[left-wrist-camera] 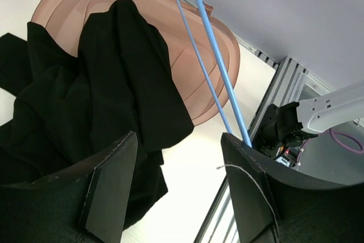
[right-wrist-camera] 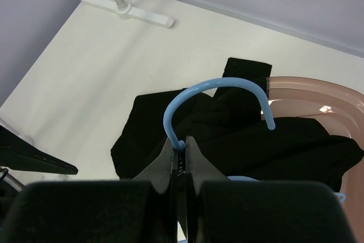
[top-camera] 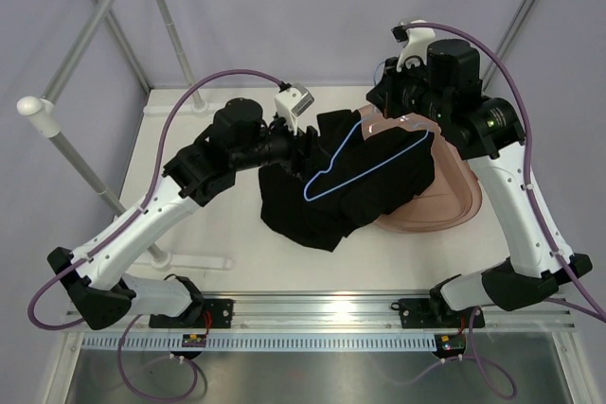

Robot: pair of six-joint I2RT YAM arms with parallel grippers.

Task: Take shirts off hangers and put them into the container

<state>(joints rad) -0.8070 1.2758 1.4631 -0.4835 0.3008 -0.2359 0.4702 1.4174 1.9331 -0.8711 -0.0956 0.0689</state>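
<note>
The black shirt (top-camera: 346, 191) lies half over the pink tub's (top-camera: 456, 207) rim and half on the desk (top-camera: 237, 243) at the tub's 9 o'clock, so a shallow pinch could drag it out. The left fingers (left-wrist-camera: 108, 189) are partly open and empty at the shirt's 10 o'clock edge. The right fingers (right-wrist-camera: 161, 166) are clamped on the blue hanger (right-wrist-camera: 219, 81), high above the shirt.

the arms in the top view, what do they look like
The left arm and right arm have white shells with black joints and bases. A purple cable loops along each. The right arm shows a small green light. The left end effector has black fingers.
</note>
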